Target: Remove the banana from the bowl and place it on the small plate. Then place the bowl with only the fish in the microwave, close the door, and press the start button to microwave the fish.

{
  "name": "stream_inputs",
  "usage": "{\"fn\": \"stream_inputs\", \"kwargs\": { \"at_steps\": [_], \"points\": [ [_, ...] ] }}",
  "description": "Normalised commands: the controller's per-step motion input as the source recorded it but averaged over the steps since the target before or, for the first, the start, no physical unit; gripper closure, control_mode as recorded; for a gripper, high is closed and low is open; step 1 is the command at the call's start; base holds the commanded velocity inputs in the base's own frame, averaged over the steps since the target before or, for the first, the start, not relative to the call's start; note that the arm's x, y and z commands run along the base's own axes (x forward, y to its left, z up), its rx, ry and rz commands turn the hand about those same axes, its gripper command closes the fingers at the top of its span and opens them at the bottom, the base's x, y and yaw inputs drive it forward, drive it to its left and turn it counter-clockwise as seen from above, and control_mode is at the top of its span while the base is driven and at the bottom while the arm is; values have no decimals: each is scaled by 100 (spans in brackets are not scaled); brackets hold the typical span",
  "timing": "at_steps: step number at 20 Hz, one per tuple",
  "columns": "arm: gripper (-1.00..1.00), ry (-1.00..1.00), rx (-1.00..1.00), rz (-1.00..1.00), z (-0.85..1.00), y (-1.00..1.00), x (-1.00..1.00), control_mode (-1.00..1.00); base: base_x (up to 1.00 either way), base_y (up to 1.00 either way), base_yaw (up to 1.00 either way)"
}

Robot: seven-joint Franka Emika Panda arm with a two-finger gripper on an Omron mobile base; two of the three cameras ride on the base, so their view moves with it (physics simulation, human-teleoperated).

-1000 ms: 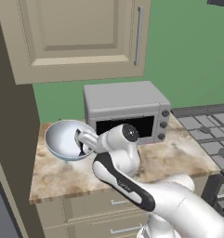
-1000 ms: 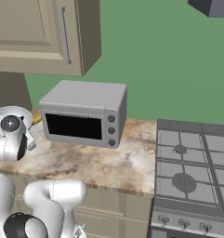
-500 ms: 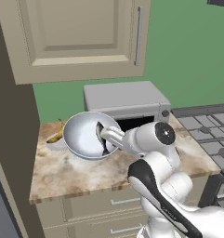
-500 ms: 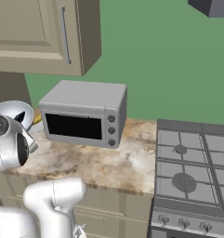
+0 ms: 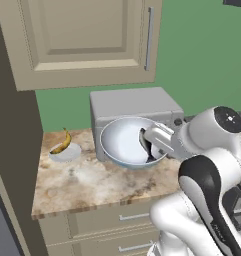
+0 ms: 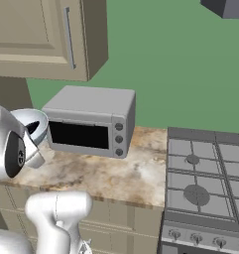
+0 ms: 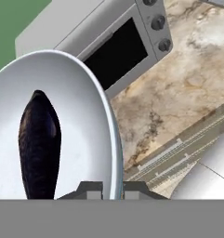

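My gripper (image 7: pixel 112 188) is shut on the rim of the pale bowl (image 7: pixel 81 116), holding it tilted above the counter. The dark fish (image 7: pixel 39 144) lies inside the bowl. In the left base view the bowl (image 5: pixel 124 142) hangs in front of the silver box oven, with the gripper (image 5: pixel 157 150) at its right edge. The banana (image 5: pixel 62 145) rests on the small plate (image 5: pixel 66 154) at the counter's left end. From the right base side the bowl (image 6: pixel 34 126) shows behind my arm. The microwave and its door are out of view.
A silver box oven (image 5: pixel 134 107) with knobs (image 6: pixel 118 139) stands against the green wall. A gas stove (image 6: pixel 205 173) lies to the right. Beige cabinets (image 5: pixel 87 40) hang overhead, and a tall dark panel (image 5: pixel 12 150) borders the counter's left end.
The arm has carried the bowl from the counter's left side rightward, up in front of the silver oven. The banana on the small plate has come into sight behind it.
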Motion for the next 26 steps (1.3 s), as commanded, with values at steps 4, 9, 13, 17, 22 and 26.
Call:
{"fn": "stream_inputs", "kwargs": {
  "at_steps": [4,9,13,17,22,26],
  "points": [
    [100,14,7,-17,-30,-30,-18,-100,0,0,0],
    [100,7,0,-1,-20,1,0,-100,0,0,0],
    [100,0,1,-1,-10,0,-22,100,-75,-5,-11],
    [100,0,0,0,0,0,0,100,-100,14,-13],
    [100,0,0,0,0,0,0,100,-100,64,-6],
    [100,0,0,0,0,0,0,100,-93,84,-2]
  ]
}}
